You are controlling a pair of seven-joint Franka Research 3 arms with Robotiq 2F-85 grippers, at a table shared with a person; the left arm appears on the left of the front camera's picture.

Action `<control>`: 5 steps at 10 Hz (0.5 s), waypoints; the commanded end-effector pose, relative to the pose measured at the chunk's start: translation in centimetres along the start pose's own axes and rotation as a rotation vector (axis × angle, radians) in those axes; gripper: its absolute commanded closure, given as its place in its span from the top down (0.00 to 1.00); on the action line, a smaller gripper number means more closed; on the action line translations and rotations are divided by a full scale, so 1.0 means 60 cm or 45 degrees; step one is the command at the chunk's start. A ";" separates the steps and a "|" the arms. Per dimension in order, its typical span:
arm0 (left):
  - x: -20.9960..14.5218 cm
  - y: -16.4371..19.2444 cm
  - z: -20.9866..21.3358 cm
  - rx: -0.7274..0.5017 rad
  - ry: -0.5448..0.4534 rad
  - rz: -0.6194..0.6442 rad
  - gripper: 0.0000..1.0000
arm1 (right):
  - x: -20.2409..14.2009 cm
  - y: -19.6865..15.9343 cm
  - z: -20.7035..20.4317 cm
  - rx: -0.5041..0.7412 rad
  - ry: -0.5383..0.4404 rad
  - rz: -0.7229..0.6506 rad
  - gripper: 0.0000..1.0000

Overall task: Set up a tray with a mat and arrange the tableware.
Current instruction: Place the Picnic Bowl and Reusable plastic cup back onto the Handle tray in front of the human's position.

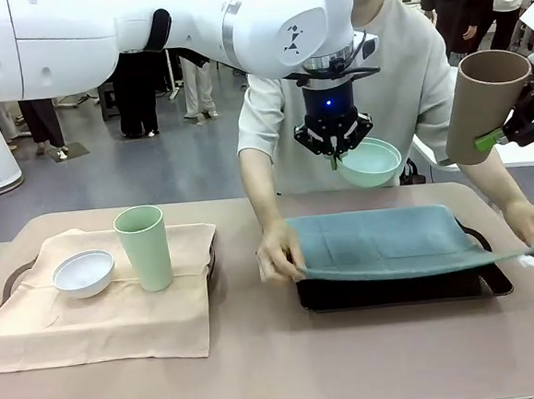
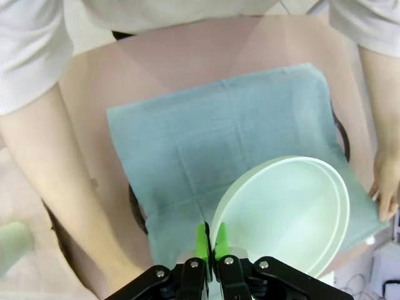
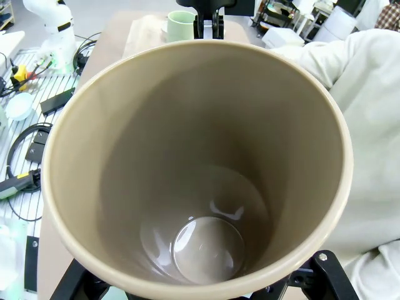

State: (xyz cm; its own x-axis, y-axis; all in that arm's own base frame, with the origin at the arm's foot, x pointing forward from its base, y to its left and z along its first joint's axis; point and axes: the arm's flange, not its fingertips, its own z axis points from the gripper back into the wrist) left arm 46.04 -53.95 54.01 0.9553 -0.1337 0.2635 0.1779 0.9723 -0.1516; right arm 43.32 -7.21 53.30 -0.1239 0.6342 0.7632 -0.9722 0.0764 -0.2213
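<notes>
While clamped by its rim, mint-green bowl [image 2: 284, 212] hangs beside left fingers [image 2: 201, 240].

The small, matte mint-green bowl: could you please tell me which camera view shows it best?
The left wrist view: the small, matte mint-green bowl appears large, its rim pinched by the left pincer above the teal cloth mat. The front view shows it smaller and tilted, hanging from that pincer.
</notes>
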 end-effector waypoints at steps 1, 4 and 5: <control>0.009 -0.003 0.005 -0.016 0.011 -0.016 0.00 | 0.001 -0.004 -0.003 -0.025 -0.014 0.020 0.62; 0.009 -0.003 0.005 -0.016 0.011 -0.016 0.00 | 0.001 -0.004 -0.003 -0.025 -0.014 0.020 0.62; 0.009 -0.003 0.005 -0.016 0.011 -0.016 0.00 | 0.001 -0.004 -0.003 -0.025 -0.014 0.020 0.62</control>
State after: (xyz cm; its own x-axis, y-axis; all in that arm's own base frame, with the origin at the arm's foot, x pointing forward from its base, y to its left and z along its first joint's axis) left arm 46.04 -53.95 54.01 0.9553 -0.1337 0.2635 0.1779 0.9723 -0.1516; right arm 43.32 -7.21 53.30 -0.1239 0.6342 0.7632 -0.9722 0.0764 -0.2213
